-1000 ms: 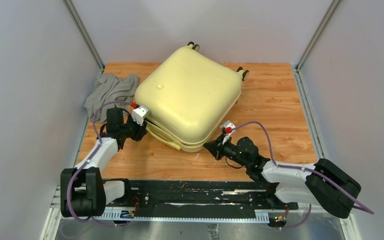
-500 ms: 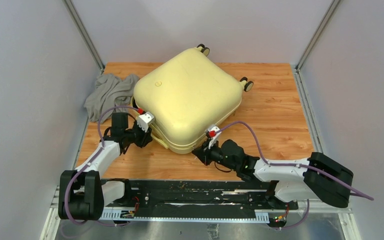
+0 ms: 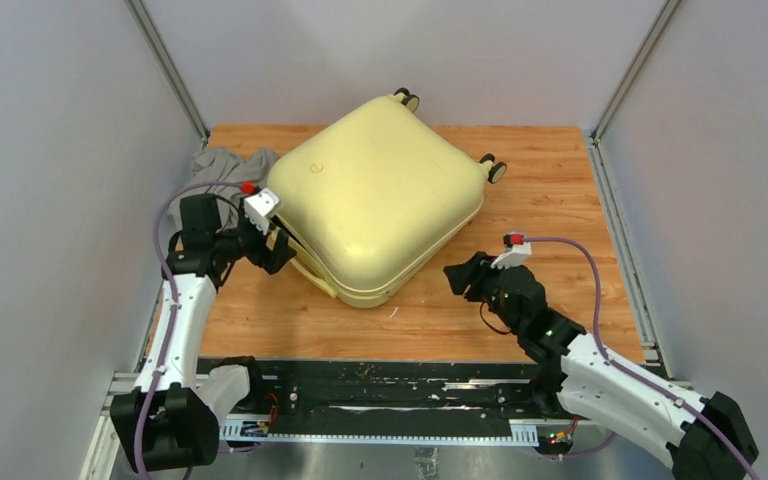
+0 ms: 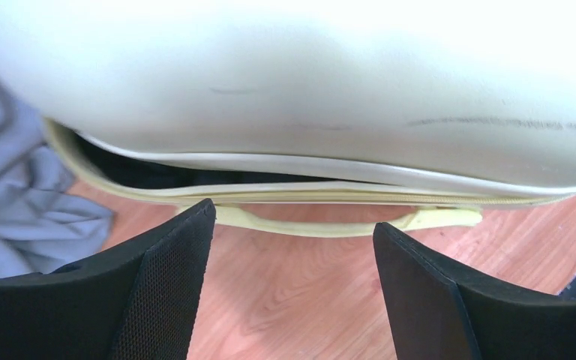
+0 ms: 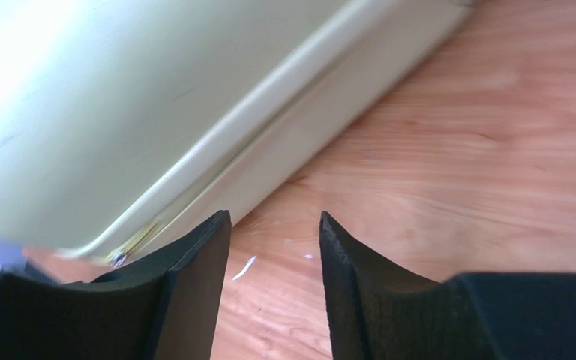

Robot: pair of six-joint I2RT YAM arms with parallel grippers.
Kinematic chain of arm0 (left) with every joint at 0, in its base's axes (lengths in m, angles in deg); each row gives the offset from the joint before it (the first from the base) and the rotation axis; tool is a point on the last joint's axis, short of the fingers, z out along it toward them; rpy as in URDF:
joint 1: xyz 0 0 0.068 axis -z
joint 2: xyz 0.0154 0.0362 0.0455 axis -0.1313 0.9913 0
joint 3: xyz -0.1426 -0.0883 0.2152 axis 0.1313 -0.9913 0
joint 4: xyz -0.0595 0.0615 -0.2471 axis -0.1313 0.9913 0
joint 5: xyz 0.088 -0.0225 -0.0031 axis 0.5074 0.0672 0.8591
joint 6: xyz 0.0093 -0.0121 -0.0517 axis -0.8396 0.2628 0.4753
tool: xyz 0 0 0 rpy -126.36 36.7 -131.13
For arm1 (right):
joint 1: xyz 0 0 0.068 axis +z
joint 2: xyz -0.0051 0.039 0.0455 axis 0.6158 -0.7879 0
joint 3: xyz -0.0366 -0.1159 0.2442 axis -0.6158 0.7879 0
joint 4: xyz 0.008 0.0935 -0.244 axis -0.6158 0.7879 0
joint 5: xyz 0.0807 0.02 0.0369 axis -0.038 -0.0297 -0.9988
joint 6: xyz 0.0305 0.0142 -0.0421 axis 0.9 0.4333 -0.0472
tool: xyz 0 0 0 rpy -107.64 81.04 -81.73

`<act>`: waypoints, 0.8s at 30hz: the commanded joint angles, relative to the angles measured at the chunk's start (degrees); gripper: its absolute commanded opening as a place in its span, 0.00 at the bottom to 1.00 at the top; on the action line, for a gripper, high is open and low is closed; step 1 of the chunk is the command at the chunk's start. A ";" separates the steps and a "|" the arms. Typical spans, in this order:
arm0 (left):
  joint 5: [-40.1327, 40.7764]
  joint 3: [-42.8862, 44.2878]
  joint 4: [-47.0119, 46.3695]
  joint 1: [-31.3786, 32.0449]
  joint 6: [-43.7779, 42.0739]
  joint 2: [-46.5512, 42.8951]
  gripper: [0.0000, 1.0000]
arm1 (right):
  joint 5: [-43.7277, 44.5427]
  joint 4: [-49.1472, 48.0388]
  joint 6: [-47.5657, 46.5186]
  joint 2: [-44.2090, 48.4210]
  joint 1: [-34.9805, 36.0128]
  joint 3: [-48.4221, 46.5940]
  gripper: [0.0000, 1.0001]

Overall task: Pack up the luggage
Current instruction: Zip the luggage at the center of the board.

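Note:
The luggage (image 3: 375,205), a large pale-yellow hard-shell suitcase, lies flat in the middle of the wooden table, its wheels (image 3: 407,98) toward the back. Its lid is down, with a narrow dark gap (image 4: 142,174) along the left side above the yellow side handle (image 4: 330,225). My left gripper (image 3: 278,250) is open just in front of that handle, touching nothing. In the left wrist view my left gripper (image 4: 295,217) has the handle and wood in view between its fingers. My right gripper (image 3: 457,277) is open, apart from the suitcase's front right side. In its own view my right gripper (image 5: 274,217) holds nothing beside the shell (image 5: 120,112).
A crumpled grey cloth (image 3: 215,165) lies on the table at the back left, against the suitcase's left corner, and shows at the left in the left wrist view (image 4: 15,202). Grey walls close in the table (image 3: 550,210) on three sides.
The suitcase has turned slightly. Both grippers have opened. The right arm has drawn back to the right, away from the front corner; the left has risen.

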 commanded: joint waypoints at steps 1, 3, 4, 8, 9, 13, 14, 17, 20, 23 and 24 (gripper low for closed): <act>-4.01 7.29 4.33 -4.68 0.68 2.22 0.84 | 5.24 13.43 9.19 -1.21 -8.22 -3.16 0.47; -1.09 10.49 1.63 -6.28 3.20 4.86 0.84 | 5.63 14.62 9.53 -4.16 -11.13 -5.41 0.43; 1.39 11.71 -0.59 -6.74 5.13 6.38 0.84 | 5.55 14.67 9.73 -6.44 -12.43 -6.54 0.41; 18.93 14.70 -12.07 -7.25 12.69 13.74 0.83 | 3.26 12.98 10.15 -15.93 -17.39 -11.97 0.39; 21.30 15.74 -13.77 -7.24 14.16 15.97 0.83 | 0.94 12.29 10.55 -18.57 -18.65 -13.96 0.39; 24.58 18.51 -18.46 -7.20 20.18 23.55 0.81 | -3.86 8.49 11.69 -29.32 -21.84 -19.04 0.33; 25.62 18.52 -20.27 -7.24 21.76 25.01 0.81 | -4.11 7.87 12.11 -32.32 -22.20 -20.12 0.33; 28.04 19.03 -24.65 -7.22 25.84 29.16 0.81 | -4.61 5.42 13.14 -38.33 -23.40 -23.21 0.31; 28.60 20.32 -26.44 -7.16 28.63 33.54 0.81 | -6.03 4.53 13.70 -44.31 -25.27 -27.72 0.29; 25.05 20.59 -27.06 -6.99 29.44 36.30 0.79 | -8.45 4.59 12.29 -49.73 -27.03 -34.87 0.28; 23.14 20.36 -27.15 -6.97 29.59 36.86 0.79 | -9.23 4.83 11.66 -51.35 -27.46 -37.38 0.28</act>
